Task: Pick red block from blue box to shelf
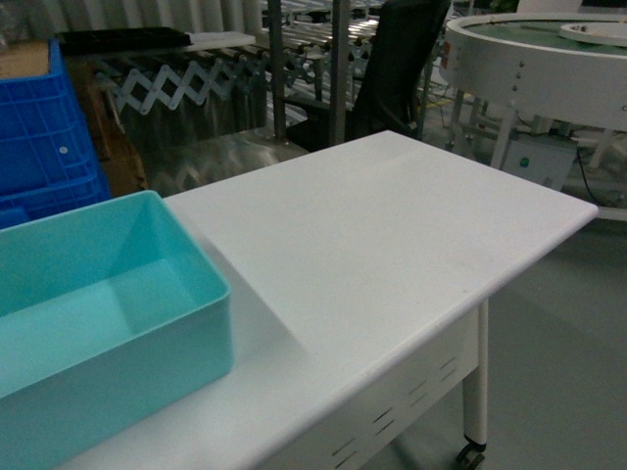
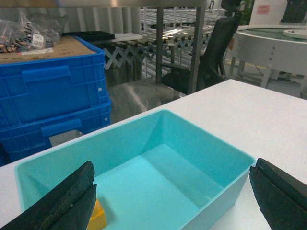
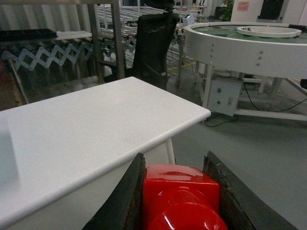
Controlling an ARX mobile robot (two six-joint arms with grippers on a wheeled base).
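The glossy red block sits clamped between the dark fingers of my right gripper, stud toward the camera, held off the near edge of the white table. The pale turquoise blue box stands at the table's left; neither gripper shows in the head view. My left gripper is wide open above the blue box, one finger on each side, holding nothing. A yellow-orange brick lies in the box by the left finger. The silvery shelf stands behind the table.
Dark blue ribbed crates are stacked left of the box. A black chair stands behind the table near the shelf uprights. A round white conveyor fills the right. An accordion roller conveyor is at the back.
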